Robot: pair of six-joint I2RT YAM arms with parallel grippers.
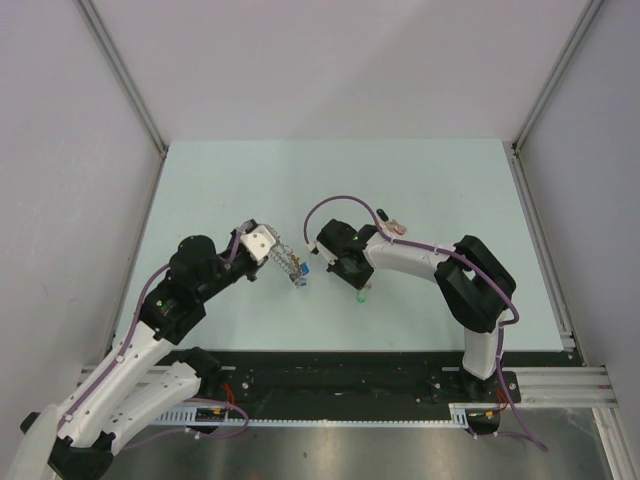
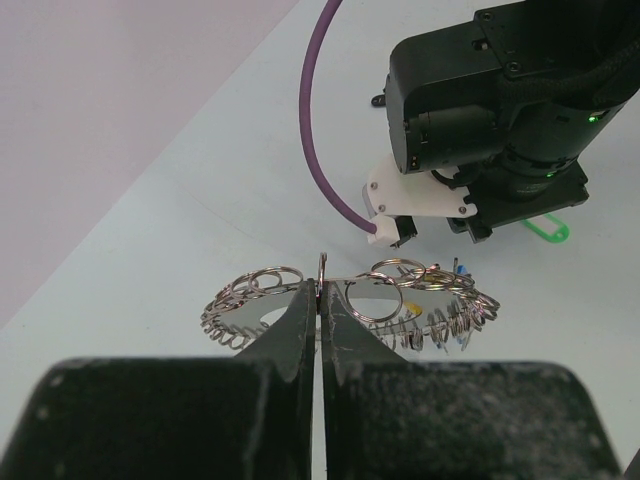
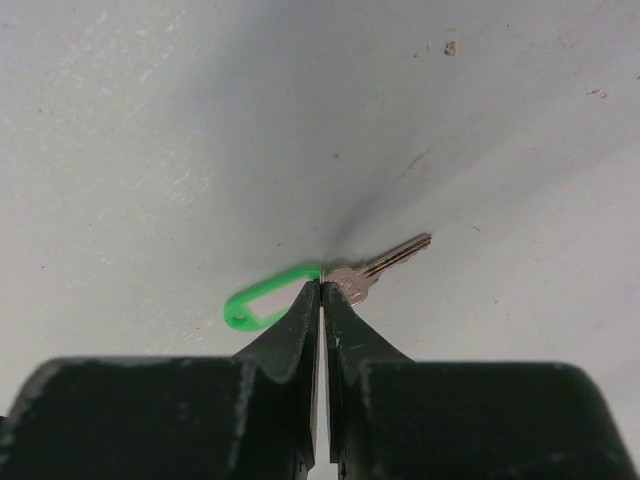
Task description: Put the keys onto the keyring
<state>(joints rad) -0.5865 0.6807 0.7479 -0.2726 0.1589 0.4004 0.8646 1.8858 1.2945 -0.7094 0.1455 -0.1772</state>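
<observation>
Your left end effector (image 2: 320, 305) is pinching the keyring (image 2: 250, 300) tight above the table (image 1: 450, 180). Your right end effector (image 3: 322, 295) is clamping the green-tagged key (image 3: 385, 262) lying there. You're not threading it yet; a pinkish key (image 1: 396, 227) is waiting.

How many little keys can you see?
4. A green-headed metal key is pinched in the right gripper; a blue-headed key is at the grey metal keyring the left gripper holds; a pinkish key and a black key lie beyond the right arm. More may be hidden.
</observation>
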